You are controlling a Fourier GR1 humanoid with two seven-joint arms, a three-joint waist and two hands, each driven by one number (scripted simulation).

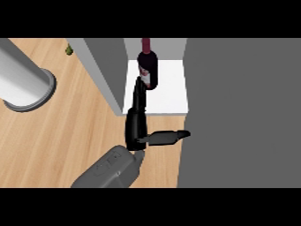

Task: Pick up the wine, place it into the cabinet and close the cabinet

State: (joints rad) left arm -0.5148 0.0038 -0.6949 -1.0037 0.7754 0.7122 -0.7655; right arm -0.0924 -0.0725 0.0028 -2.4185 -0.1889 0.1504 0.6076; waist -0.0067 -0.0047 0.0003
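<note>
**Wine bottle stands inside the cabinet**

The grey cabinet door (250,114) fills the right side. The cabinet's white shelf (169,95) holds the upright wine bottle (147,70). One hand (138,119) reaches it, straight fingers touching its base, thumb spread toward the door.

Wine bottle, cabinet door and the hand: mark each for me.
wine bottle (147,70), head view, on its dark body above the label.
cabinet door (250,114), head view, on its grey face.
hand (137,121), head view, on the black palm.
</note>
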